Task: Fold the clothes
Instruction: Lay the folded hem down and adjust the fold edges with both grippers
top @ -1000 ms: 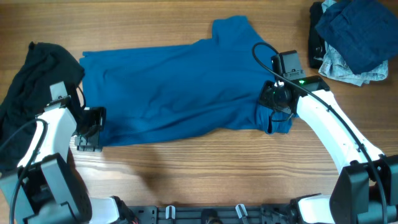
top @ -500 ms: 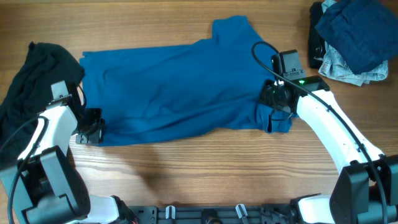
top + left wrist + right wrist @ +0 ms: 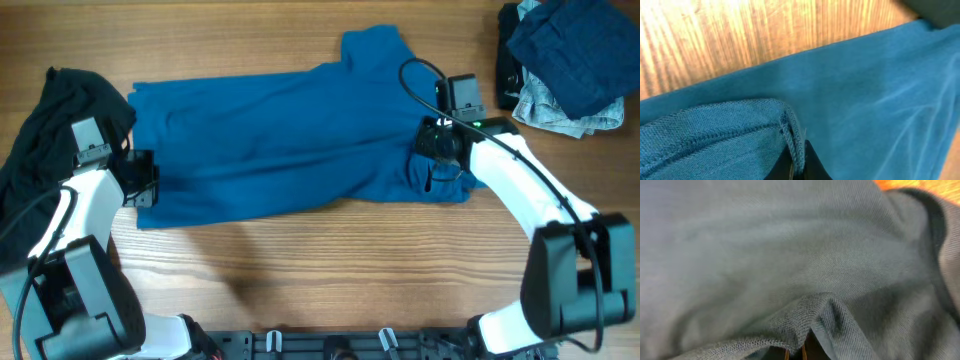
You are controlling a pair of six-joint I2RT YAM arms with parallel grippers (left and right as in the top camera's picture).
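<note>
The teal-blue shirt [image 3: 270,140], one of the clothes, lies spread across the middle of the table. My left gripper [image 3: 146,188] is at its lower-left corner. In the left wrist view the gripper [image 3: 797,169] is shut on the stitched hem [image 3: 740,107], and flat teal cloth [image 3: 870,95] lies beyond it. My right gripper [image 3: 432,162] is at the shirt's lower-right part. In the right wrist view it [image 3: 795,353] is shut on a raised fold of the shirt [image 3: 765,255]. A black garment [image 3: 55,120] lies bunched at the left edge.
A navy and pale-denim heap [image 3: 565,60] sits at the back right corner. Bare wooden table [image 3: 320,270] runs along the front, between the shirt and the arm bases. The right arm's cable [image 3: 420,75] loops over the shirt.
My left gripper has shut on the shirt's lower-left hem and moved it away from the front edge. My right gripper has shifted slightly back and left with its fold.
</note>
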